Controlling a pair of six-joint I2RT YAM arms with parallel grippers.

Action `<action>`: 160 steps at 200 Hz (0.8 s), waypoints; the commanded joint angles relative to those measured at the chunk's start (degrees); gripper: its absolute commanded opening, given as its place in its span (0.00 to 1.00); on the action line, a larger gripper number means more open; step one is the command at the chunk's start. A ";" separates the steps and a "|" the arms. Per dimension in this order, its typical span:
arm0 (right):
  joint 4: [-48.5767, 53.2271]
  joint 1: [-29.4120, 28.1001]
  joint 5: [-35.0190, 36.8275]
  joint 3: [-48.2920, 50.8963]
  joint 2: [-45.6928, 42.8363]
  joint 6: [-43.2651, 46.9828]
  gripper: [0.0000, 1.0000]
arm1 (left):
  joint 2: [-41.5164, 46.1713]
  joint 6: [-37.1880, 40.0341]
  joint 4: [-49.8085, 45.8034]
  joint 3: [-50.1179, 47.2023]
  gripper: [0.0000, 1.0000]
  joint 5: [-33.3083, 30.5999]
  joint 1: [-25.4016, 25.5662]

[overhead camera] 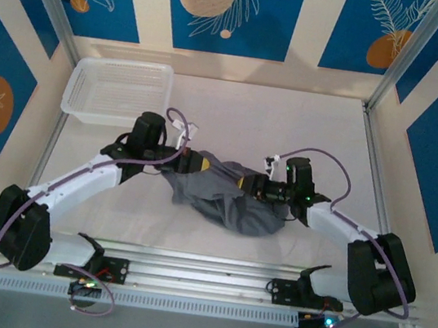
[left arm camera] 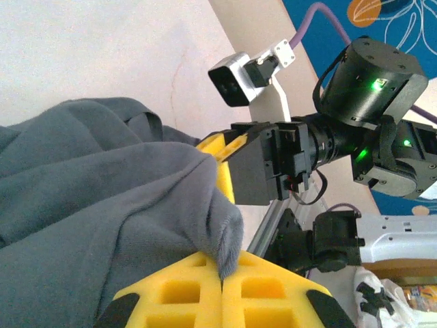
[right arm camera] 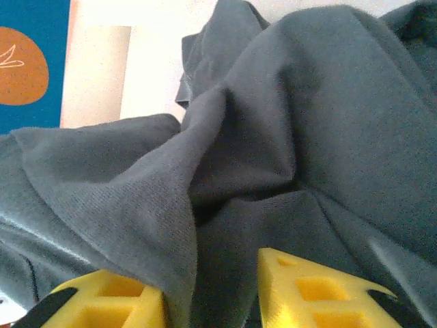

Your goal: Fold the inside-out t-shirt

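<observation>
The inside-out t-shirt point(overhead camera: 234, 203) lies bunched in a slate-grey heap mid-table between both arms. My left gripper point(overhead camera: 202, 164) meets the heap's left end; in the left wrist view its yellow fingers point(left arm camera: 177, 287) are pressed together, and the left gripper point(left arm camera: 224, 263) is shut on a pinched fold of the t-shirt point(left arm camera: 102, 191). My right gripper point(overhead camera: 243, 182) reaches into the heap from the right. In the right wrist view the right gripper point(right arm camera: 212, 273) stands open, its jaws apart, with the t-shirt point(right arm camera: 307, 123) lying slack in the gap and draped over its left finger point(right arm camera: 109, 301).
A white mesh-sided basket point(overhead camera: 118, 91) sits at the table's back left corner. Metal frame posts run along both sides, with a rail point(overhead camera: 210, 278) at the near edge. The right arm's wrist and camera point(left arm camera: 369, 75) hang close in front of my left gripper.
</observation>
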State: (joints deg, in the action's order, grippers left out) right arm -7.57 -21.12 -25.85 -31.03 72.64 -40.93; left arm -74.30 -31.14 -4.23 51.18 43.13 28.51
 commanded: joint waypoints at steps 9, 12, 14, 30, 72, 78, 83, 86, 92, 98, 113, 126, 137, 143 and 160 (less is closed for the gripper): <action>9.80 -6.59 17.40 -4.01 -9.35 12.23 0.48 | -0.05 6.20 -4.82 3.38 0.00 4.36 0.17; 9.40 -7.42 19.23 -4.08 -10.07 14.04 0.48 | -0.05 6.91 -5.52 3.60 0.00 4.41 0.41; 9.04 -7.94 20.46 -4.12 -10.46 15.31 0.49 | -0.05 7.37 -5.88 3.82 0.00 4.48 0.58; 4.87 -11.88 29.60 -4.41 -11.53 25.37 0.52 | 0.10 10.52 -8.42 5.10 0.00 5.13 1.49; 2.29 -17.38 26.35 -10.42 -3.49 45.85 0.54 | 0.13 15.36 -13.60 8.69 0.00 5.73 2.45; 2.39 -17.82 24.86 -11.15 -2.41 47.09 0.54 | -0.05 16.02 -14.38 9.23 0.00 5.73 2.64; 2.39 -18.09 24.12 -11.86 -1.50 47.62 0.53 | -0.07 16.54 -15.01 9.57 0.00 5.81 2.69; 2.39 -18.24 24.02 -12.35 -0.90 47.75 0.53 | -0.18 16.96 -15.36 9.70 0.00 5.82 2.77; 3.03 -18.56 24.07 -13.54 0.12 47.39 0.50 | -0.16 17.56 -16.12 9.88 0.00 5.67 2.86; 4.28 -18.69 23.62 -14.98 0.90 46.43 0.43 | -0.19 18.12 -16.83 9.97 0.00 5.14 2.86; 6.56 -18.60 20.89 -17.28 1.44 43.52 0.18 | -0.30 19.45 -19.52 10.22 0.00 1.68 2.86; 7.15 -18.30 16.33 -17.57 0.16 40.56 0.05 | -1.03 20.68 -22.70 10.43 0.00 -2.65 2.86; 7.36 -17.55 11.56 -17.40 -1.49 36.86 0.03 | -2.17 20.97 -25.57 10.43 0.00 -8.38 2.86; 7.45 -16.95 9.08 -17.27 -2.44 34.40 0.02 | -2.94 21.11 -26.95 10.43 0.01 -11.55 2.86; 7.00 -15.10 4.92 -16.37 -5.21 26.43 0.00 | -4.36 21.25 -28.43 8.74 0.23 -15.71 3.00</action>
State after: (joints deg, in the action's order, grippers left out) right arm -0.89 -38.33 -10.79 -46.85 71.90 -3.79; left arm -76.34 -12.47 -26.11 60.14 36.86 31.05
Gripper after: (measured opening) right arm 0.061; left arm 0.116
